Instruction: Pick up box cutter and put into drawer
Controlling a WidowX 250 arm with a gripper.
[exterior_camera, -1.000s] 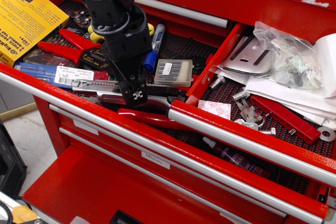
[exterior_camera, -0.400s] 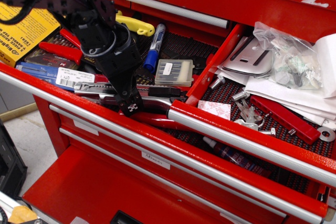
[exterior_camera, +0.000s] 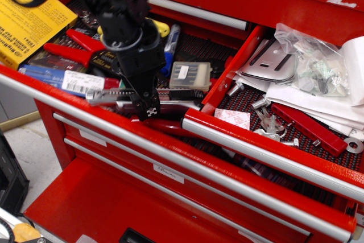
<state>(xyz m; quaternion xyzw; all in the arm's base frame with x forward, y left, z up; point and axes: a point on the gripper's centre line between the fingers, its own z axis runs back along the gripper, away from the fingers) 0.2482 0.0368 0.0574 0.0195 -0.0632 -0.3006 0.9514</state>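
The box cutter (exterior_camera: 108, 96), slim and silver with a black section, lies along the front edge of the left drawer. My gripper (exterior_camera: 149, 110) reaches down onto its middle, with the fingertips at or around its body. The black gripper body hides the jaws, so I cannot tell whether they grip it. The drawer (exterior_camera: 273, 149) with black mesh liner, silver rail, white papers (exterior_camera: 318, 103) and clear bags (exterior_camera: 313, 61) stands open to the right. A red divider wall lies between it and the gripper.
The left drawer holds a yellow box (exterior_camera: 28, 21), red-handled pliers (exterior_camera: 74, 46), a blue marker (exterior_camera: 169, 46), a small clear case (exterior_camera: 190, 76) and a labelled blue pack (exterior_camera: 68, 81). A red-handled tool (exterior_camera: 310, 129) and loose screws lie in the right drawer.
My gripper swung left and down, then came back right over the cutter's middle. The left drawer's contents shifted slightly. The right drawer has not changed.
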